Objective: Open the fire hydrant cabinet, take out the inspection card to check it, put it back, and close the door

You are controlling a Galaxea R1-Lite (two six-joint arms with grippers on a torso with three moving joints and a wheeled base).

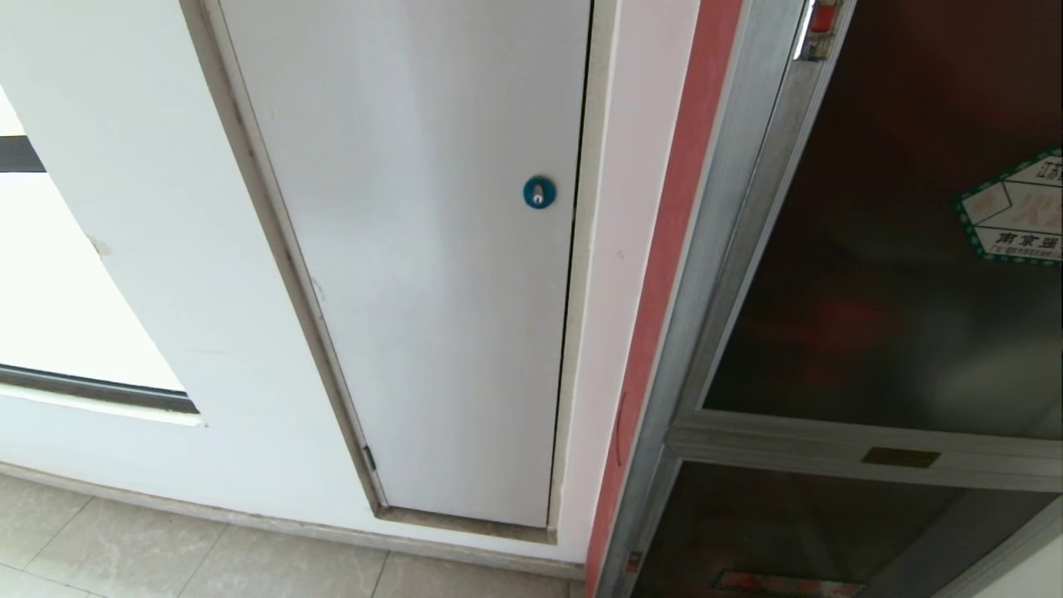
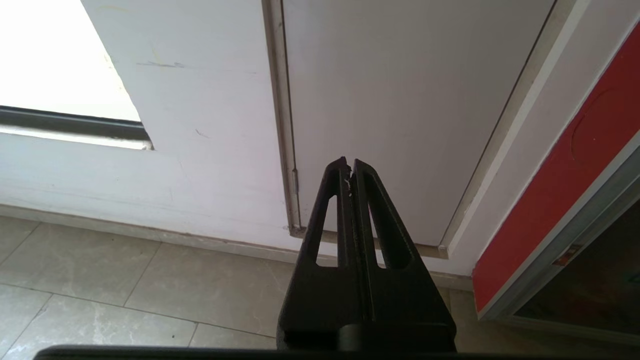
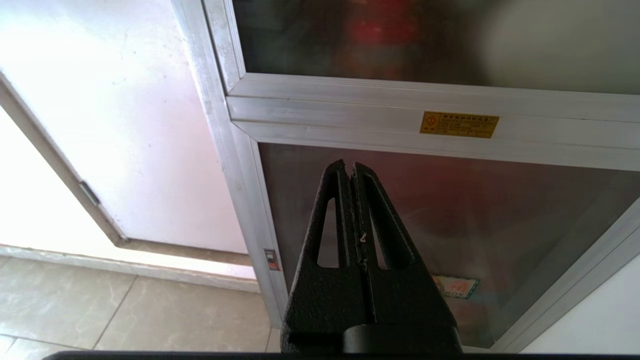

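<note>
The fire hydrant cabinet (image 1: pixel 731 249) stands at the right of the head view, silver-framed. Its door (image 1: pixel 897 274), dark tinted glass, lies closed in the frame. The door carries a green-bordered white sticker (image 1: pixel 1015 209) and a small red latch (image 1: pixel 822 17) at its upper left edge. Red shapes show dimly behind the glass. The inspection card is out of view. Neither arm appears in the head view. My left gripper (image 2: pixel 349 163) is shut and empty, low before the white panel. My right gripper (image 3: pixel 349 166) is shut and empty, in front of the cabinet's lower glass panel (image 3: pixel 475 215).
A plain white panel (image 1: pixel 415 249) with a blue round lock (image 1: pixel 539 192) fills the wall left of the cabinet. A red strip (image 1: pixel 664 282) runs between them. Grey floor tiles (image 1: pixel 124 548) lie below. A bright window opening (image 1: pixel 50 274) is at far left.
</note>
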